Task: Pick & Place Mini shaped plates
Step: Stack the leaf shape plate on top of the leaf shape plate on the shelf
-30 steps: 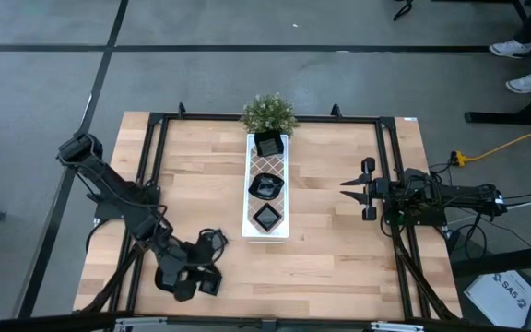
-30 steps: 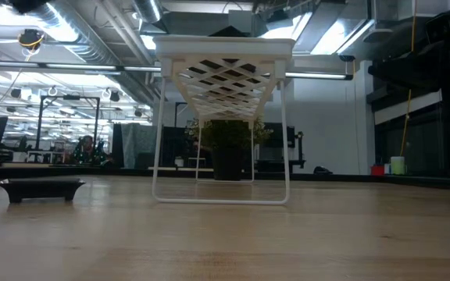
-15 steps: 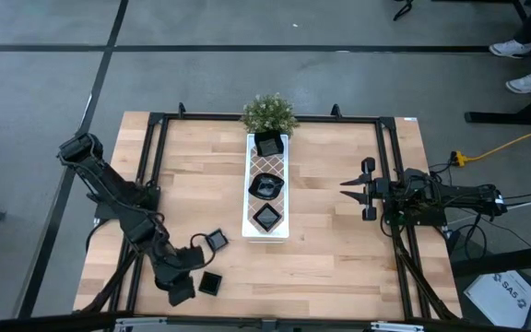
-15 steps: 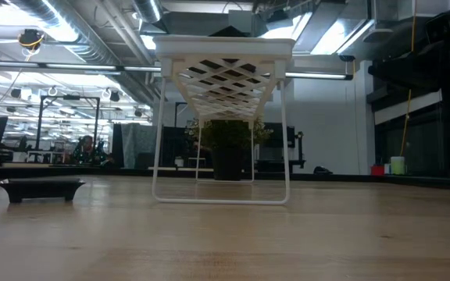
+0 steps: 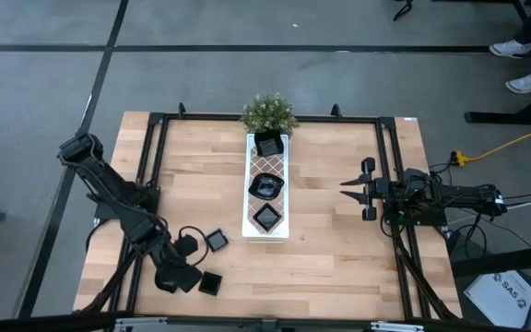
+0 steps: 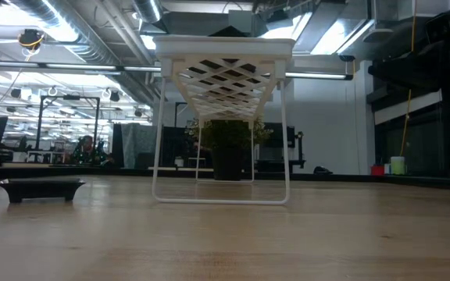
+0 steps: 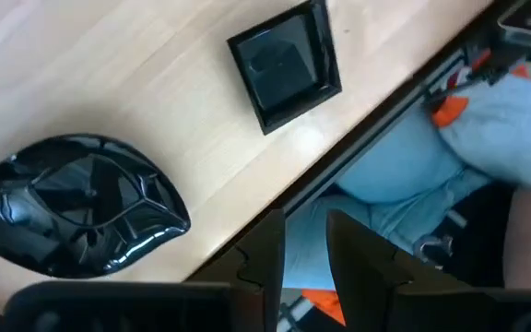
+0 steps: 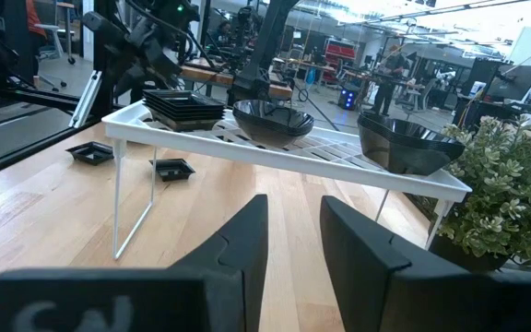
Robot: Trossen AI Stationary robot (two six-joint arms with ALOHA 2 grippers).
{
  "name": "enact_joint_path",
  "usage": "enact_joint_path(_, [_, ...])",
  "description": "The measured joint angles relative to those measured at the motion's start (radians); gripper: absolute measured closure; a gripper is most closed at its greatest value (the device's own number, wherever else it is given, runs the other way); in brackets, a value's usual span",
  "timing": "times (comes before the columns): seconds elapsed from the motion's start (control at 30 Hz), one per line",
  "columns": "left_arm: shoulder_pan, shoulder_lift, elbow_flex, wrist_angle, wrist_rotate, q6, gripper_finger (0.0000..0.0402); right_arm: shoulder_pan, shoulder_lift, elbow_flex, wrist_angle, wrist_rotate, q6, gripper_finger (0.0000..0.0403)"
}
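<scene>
The left hand hovers at the near-left corner of the worktop, fingers slightly apart and holding nothing. Just beside it lie two square plates and. For a good pick, I think it should descend straight over one raised rim, because the glossy black surface looks slippery. Farther away, the white lattice tray carries a square stack and wavy-rimmed dishes. The right hand waits at the right side, fingers slightly apart.

Right hand low in foreground, dark fingers slightly apart, nothing between them. Ahead: white lattice tray on thin legs over wooden desk. On tray: stack of square black plates, two deeper glossy black dishes. Two small plates lie on desk beyond. Green plant at tray's end.
</scene>
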Motion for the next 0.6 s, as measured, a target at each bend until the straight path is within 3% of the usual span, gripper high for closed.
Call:
enact_joint_path(0.27, [-0.009,0.065,0.0,-0.016,0.015,-0.113,0.0325,0.0,0.0,0.0,0.0,0.0,0.0,0.0301])
enact_joint_path(0.47, [-0.04,0.144,0.0,-0.014,0.145,-0.179,0.0325,0.0,0.0,0.0,0.0,0.0,0.0,0.0301])
enact_joint_path(0.6, [-0.066,0.161,0.0,-0.01,0.161,-0.187,0.0325,0.0,0.0,0.0,0.0,0.0,0.0,0.0301])
